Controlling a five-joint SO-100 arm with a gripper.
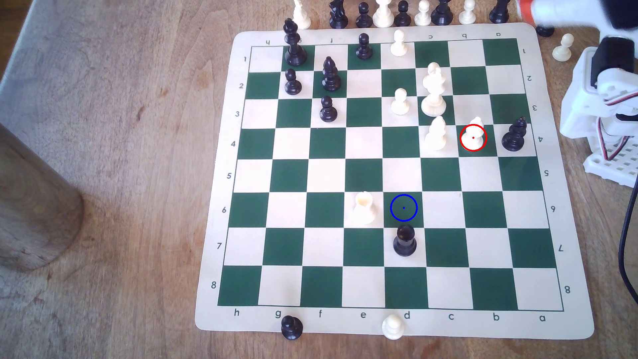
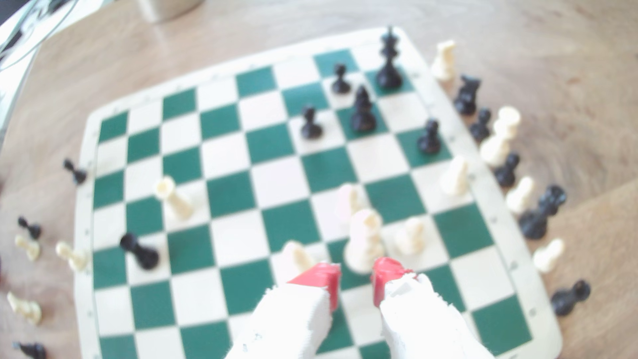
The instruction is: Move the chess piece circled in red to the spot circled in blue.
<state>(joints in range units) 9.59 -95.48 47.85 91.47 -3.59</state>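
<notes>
Cream bishop [image 1: 473,133] seen ringed in red on green square, right of centre in exterior view, between taller cream piece [image 1: 435,134] and black piece [image 1: 514,135]. Blue-ringed square [image 1: 403,207] found lower centre, bare, just beside cream rook [image 1: 364,208], black rook [image 1: 404,240] directly below. Gripper [image 2: 355,281] seen in wrist view, red-tipped jaws barely parted, nothing held, raised above board [image 1: 566,324]. White arm [image 1: 600,103] placed at exterior view's right edge, on wooden table [image 1: 121,172].
</notes>
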